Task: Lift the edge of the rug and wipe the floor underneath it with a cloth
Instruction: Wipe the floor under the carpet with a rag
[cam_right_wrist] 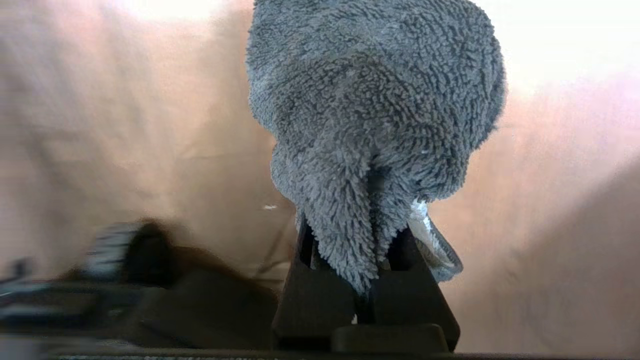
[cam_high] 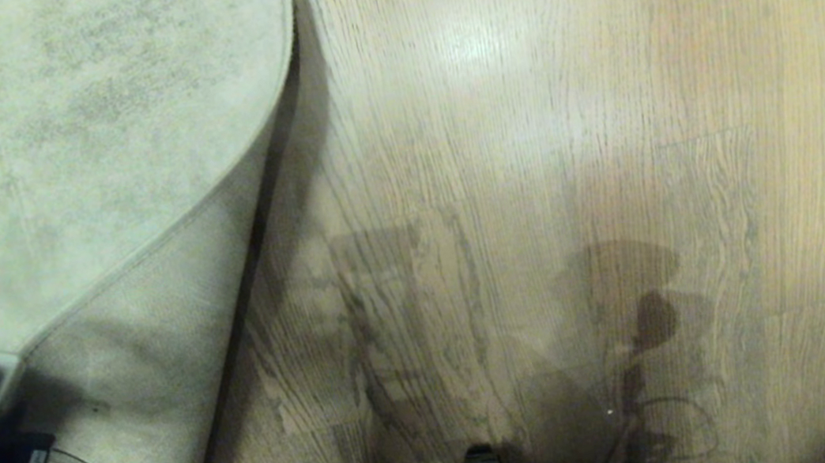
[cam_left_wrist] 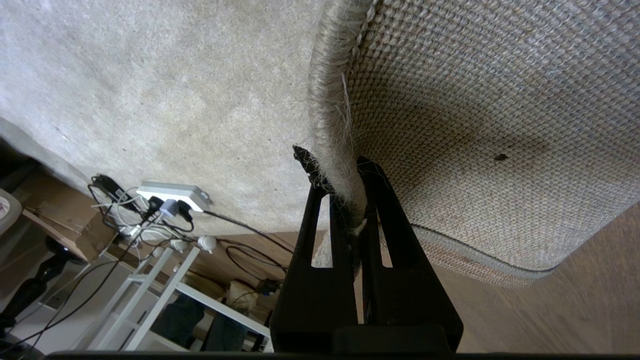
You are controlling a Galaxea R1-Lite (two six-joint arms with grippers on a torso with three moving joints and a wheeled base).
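The left pincer is clamped on the rug edge, its 2 black fingers pinching the bound border from either side so that the corner of the rug folds back on itself. That is why the woven tan backing faces up in the head view: with the flap held over, a strip of the floor that the rug would otherwise cover lies open alongside the fold, dulled by shadow. The arm sits at the far left of that view, low and out of the way, which leaves the bared planks free for the other arm.

The right pincer is closed on the cloth, gripping it by a bunched end so the fuzzy bulk hangs beyond the fingertips as a pad. It is not in the head view, and the cloth looks to be off the floor, so I judge the wiping is yet to start. The grip on the border seems narrow; the rug could slip free if the arm pulls.
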